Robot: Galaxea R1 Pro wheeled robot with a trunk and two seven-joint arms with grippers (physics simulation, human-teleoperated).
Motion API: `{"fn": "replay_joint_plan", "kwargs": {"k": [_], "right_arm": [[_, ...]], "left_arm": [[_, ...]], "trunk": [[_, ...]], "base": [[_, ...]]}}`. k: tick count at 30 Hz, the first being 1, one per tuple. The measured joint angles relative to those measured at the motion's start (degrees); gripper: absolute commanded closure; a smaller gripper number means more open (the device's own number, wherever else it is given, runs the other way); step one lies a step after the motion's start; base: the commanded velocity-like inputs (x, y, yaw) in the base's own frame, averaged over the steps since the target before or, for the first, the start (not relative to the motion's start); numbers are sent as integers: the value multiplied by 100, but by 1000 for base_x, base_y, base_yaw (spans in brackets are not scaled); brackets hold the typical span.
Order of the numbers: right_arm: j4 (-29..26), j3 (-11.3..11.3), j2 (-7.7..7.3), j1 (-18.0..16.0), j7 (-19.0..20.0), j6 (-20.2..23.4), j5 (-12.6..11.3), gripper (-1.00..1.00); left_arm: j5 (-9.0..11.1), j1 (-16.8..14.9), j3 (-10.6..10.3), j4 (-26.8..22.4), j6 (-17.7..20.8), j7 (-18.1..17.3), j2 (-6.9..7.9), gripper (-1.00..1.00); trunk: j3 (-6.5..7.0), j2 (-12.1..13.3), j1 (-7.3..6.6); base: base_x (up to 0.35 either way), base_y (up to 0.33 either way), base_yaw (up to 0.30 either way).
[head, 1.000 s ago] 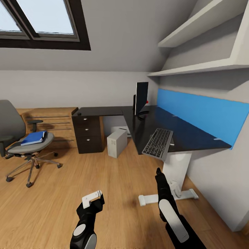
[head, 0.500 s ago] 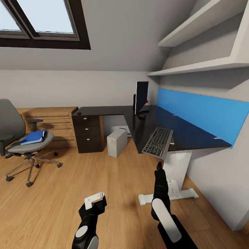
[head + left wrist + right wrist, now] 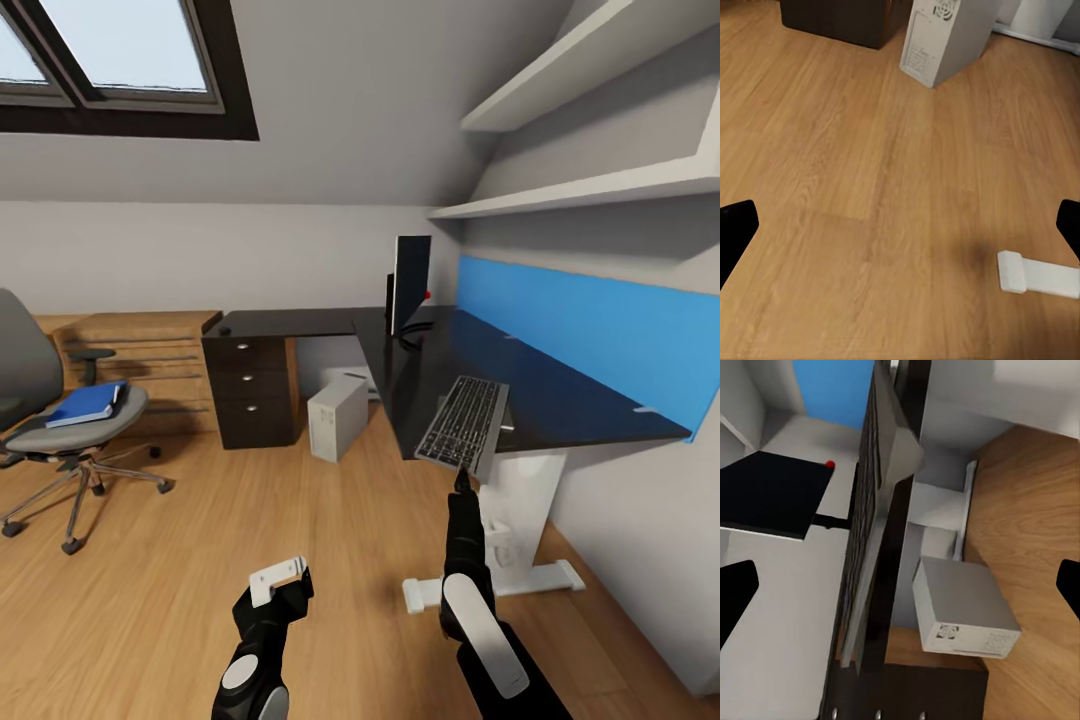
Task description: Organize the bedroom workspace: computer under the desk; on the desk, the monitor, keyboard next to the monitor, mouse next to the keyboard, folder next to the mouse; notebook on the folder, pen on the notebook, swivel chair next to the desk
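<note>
Overhanging the counter's front edge, the keyboard sits just above the right end effector, whose spread fingers hold nothing. The left end effector hangs empty and spread over the floor.

A skylight is letting in daylight above, two white wall shelves are jutting out, wooden floor is stretching below.
</note>
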Motion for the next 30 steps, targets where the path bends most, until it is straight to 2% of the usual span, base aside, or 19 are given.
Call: {"fn": "replay_joint_plan", "kwargs": {"k": [6,25,30], "right_arm": [[77,-11,-25,0,6,-2,-7,-100],[161,-14,-30,0,-15,53,-3,-100],[167,-13,-29,0,-20,57,-2,-100]], "left_arm": [[-1,0,-2,0,-3,5,1,-100],[-1,0,0,-3,-16,16,9,-100],[-4,0,1,-5,-20,15,8,-100]], "trunk": [[0,0,3],[0,0,3],[0,0,2]], "base": [[95,0,0],[2,0,0],[26,167,0]]}}
